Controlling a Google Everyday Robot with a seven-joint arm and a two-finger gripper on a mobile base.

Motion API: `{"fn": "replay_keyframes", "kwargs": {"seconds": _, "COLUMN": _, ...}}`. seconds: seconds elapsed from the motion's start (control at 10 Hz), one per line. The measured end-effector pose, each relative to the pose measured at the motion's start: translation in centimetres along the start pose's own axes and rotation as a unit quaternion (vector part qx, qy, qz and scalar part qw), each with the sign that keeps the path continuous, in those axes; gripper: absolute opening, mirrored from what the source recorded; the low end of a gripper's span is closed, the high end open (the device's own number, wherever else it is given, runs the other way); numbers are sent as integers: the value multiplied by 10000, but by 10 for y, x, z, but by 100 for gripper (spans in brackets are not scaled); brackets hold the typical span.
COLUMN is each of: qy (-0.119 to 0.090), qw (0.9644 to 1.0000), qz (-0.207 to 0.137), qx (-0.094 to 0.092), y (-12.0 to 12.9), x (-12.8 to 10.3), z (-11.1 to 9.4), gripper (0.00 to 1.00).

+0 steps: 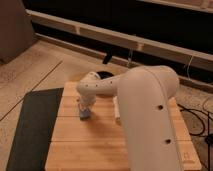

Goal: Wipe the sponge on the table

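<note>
Gripper (84, 109) clamped shut on sponge (85, 116), sponge right under fingertips and touching table (75, 142); white bottle (118, 111) lies nearby, arm side, contents can't tell.

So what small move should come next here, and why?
Probably drag the sponge across the table toward its near edge: the gripper is shut on it, holding it on the wood beside the dark mat, with plenty of planks in front.
</note>
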Motion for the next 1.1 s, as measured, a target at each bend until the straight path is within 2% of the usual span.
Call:
{"fn": "replay_keyframes", "kwargs": {"seconds": 0.2, "qy": 113, "qw": 9998, "qz": 159, "qx": 4, "y": 2, "x": 19, "z": 0, "gripper": 0}}
{"fn": "replay_keyframes", "kwargs": {"seconds": 0.5, "qy": 386, "qw": 9984, "qz": 345, "qx": 226, "y": -13, "x": 51, "z": -11, "gripper": 0}}
{"fn": "replay_keyframes", "kwargs": {"seconds": 0.6, "qy": 556, "qw": 9969, "qz": 441, "qx": 351, "y": -21, "x": 64, "z": -14, "gripper": 0}}
{"fn": "replay_keyframes", "kwargs": {"seconds": 0.8, "qy": 769, "qw": 9936, "qz": 626, "qx": 542, "y": -36, "x": 76, "z": -18, "gripper": 0}}
{"fn": "replay_keyframes", "kwargs": {"seconds": 0.9, "qy": 876, "qw": 9905, "qz": 800, "qx": 693, "y": -50, "x": 80, "z": -19, "gripper": 0}}
{"fn": "replay_keyframes", "kwargs": {"seconds": 1.1, "qy": 917, "qw": 9872, "qz": 992, "qx": 848, "y": -67, "x": 75, "z": -20, "gripper": 0}}
